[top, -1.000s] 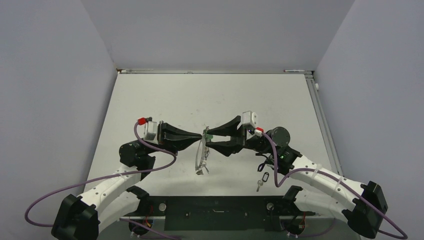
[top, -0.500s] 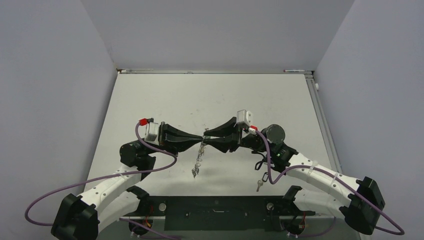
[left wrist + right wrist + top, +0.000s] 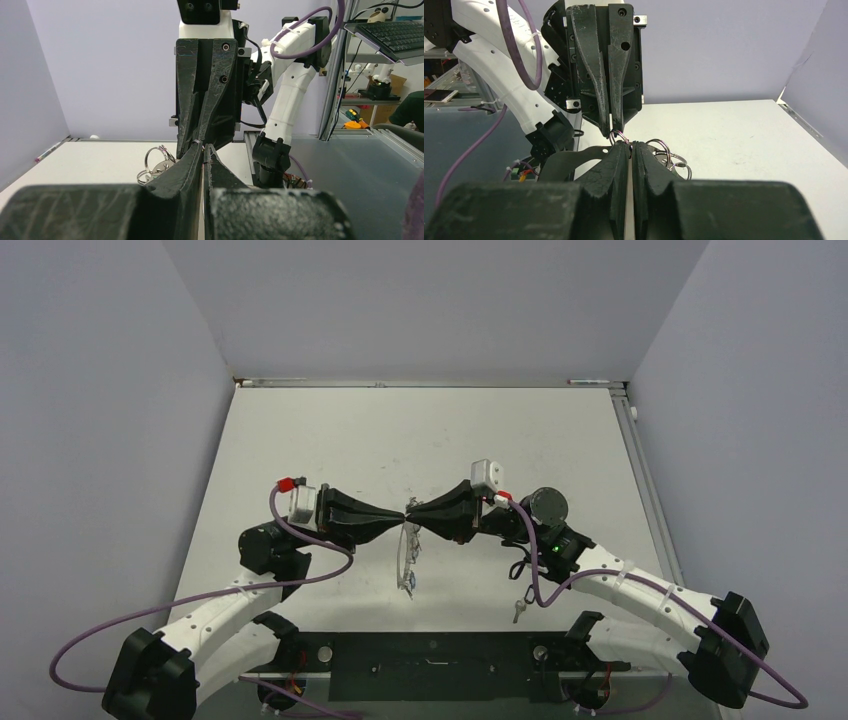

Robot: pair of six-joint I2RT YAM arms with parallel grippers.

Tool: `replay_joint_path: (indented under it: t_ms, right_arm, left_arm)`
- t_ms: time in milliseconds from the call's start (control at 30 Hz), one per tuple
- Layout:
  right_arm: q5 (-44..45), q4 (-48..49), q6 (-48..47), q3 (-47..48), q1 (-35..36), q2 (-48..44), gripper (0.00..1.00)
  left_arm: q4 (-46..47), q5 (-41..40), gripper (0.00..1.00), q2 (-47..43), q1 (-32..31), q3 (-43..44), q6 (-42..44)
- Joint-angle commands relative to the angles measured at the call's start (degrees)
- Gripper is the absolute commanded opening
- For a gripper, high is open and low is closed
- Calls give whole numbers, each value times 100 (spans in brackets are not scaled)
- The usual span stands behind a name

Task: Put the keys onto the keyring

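White table (image 3: 330,440), keyring (image 3: 404,552) dangling overhead, wrist views catch small rings (image 3: 665,150)

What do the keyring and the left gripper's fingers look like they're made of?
The keyring: thin silvery wire with bright glints, so most likely bare polished metal. The left gripper fingers: matte black, with fine layered ridges and pale scuffs, which suggests printed plastic, though the look alone cannot settle that.

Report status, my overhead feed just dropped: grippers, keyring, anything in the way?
Left gripper shut on the keyring, ring hanging below. Right gripper shut, tip to tip with left. One key loose on the table; nothing in the way.
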Motion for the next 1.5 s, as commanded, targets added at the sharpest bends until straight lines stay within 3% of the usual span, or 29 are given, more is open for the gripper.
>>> replay_joint_path:
  t_ms: [0,133,300,433,667,800,1167,1467]
  right_arm:
    - [58,188,-101,273,24,-89,5]
    - [369,-172,-104,421,29,-166,5]
    - [624,-533,-131,511,31,-228,5]
    - [790,-789,-203,569,45,-222,5]
    - [1112,-1250,-307,785,58,-239,5]
    - [1389,-1511,-295,950,67,-256,5]
    - [2090,-2203,-292,1405,178,-59,5]
    - [3001,-2588,-410,1623,487,73,5]
  left_arm:
    - [144,-149,0,-103,-30,81,109]
    - [-269,-342,2,-240,-30,73,383]
    - [-637,-911,58,-590,-24,-59,658]
    - [-1570,-1199,70,-1013,-30,-3,1310]
    - [-3855,-1363,71,-1528,-55,283,3075]
    - [-4526,-1510,69,-1532,-226,374,3621]
    - [-4325,-1989,67,-1045,-834,546,3382]
    - [-4204,-2305,71,-1076,-1230,654,3260]
